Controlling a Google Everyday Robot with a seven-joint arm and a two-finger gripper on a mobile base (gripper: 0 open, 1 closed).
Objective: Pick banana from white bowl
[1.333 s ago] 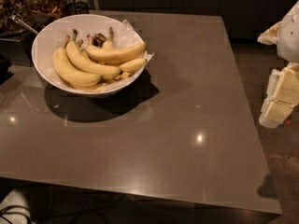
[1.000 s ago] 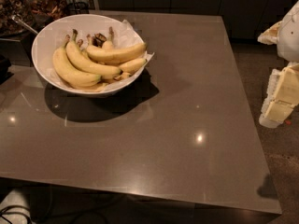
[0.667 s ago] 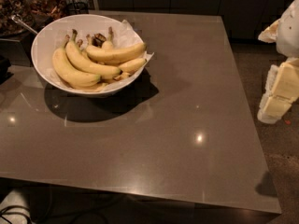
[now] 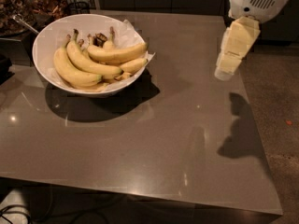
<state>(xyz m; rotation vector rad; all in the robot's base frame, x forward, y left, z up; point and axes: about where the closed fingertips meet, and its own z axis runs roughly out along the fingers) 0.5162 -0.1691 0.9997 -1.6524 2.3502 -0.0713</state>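
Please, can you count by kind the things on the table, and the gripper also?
Bananas: at least 4, including the top banana, all in the bowl; more may be hidden below.
White bowl: 1, standing on the table.
Gripper: 1, in the air over the table's right side.
Total: at least 6.

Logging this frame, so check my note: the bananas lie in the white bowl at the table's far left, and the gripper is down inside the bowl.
One thing is wrong: the gripper is not in the bowl. The camera view shows it hanging above the table's right edge, well apart from the bowl. The bananas do lie in the bowl at the far left.
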